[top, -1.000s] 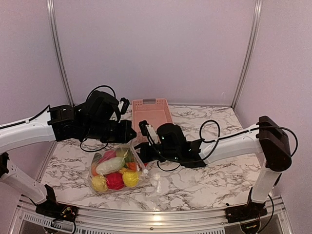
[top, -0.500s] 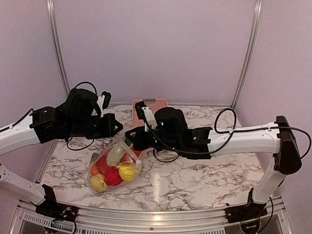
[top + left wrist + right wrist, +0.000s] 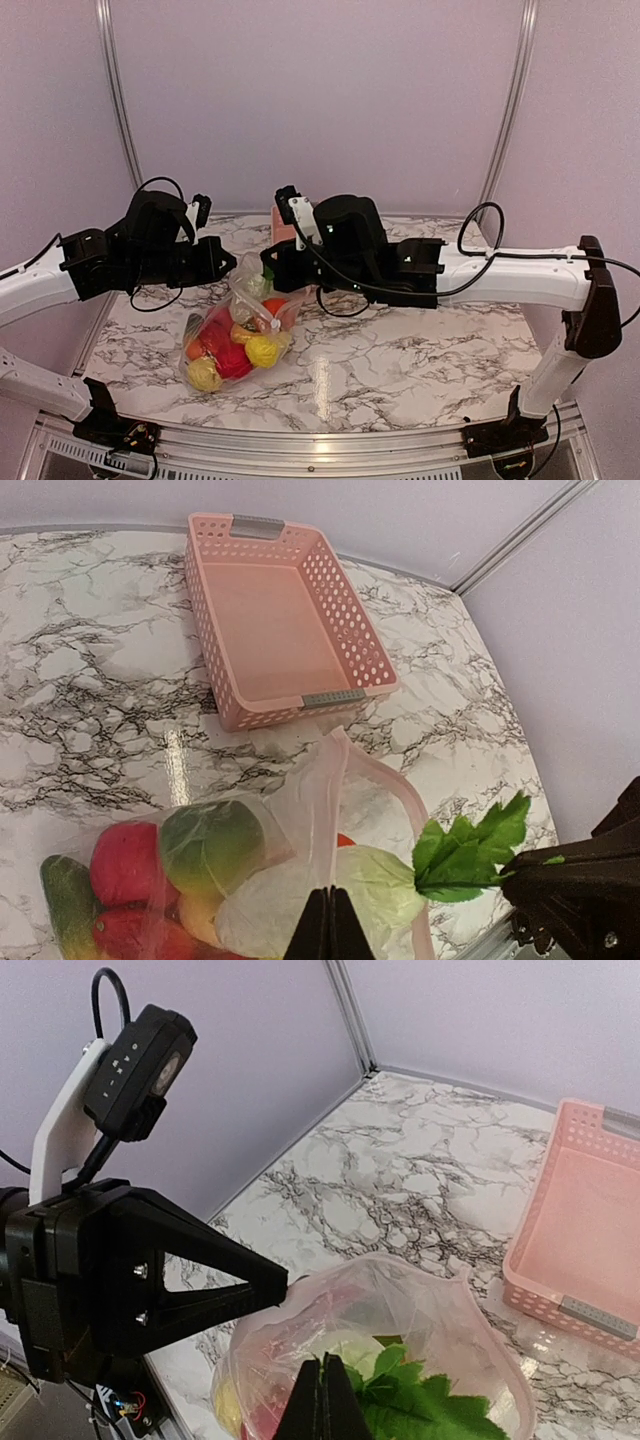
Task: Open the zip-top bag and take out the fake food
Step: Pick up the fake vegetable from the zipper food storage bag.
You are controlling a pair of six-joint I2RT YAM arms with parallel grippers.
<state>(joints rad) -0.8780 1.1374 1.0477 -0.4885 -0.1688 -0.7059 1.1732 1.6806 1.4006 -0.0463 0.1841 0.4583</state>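
While the zip-top bag (image 3: pixel 252 303) of fake food (image 3: pixel 232 358) sits near-left on the marble table (image 3: pixel 400 370) in the top view, the left wrist view shows the left gripper (image 3: pixel 330 908) pinching its rim, pink basket (image 3: pixel 285 620) beyond, and the right wrist view shows the right gripper (image 3: pixel 322 1378) pinching the green leaves of a fake vegetable.

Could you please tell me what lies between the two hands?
The top of the bag stretches between the left hand and the right hand, the left pinching one side of its mouth, the right a fake vegetable's green leaves; the top view shows it.

We're in a robot lab cell: plain lilac panels (image 3: pixel 320 100), aluminium posts (image 3: pixel 118 100) at the far corners, marble-print desk (image 3: pixel 400 370).
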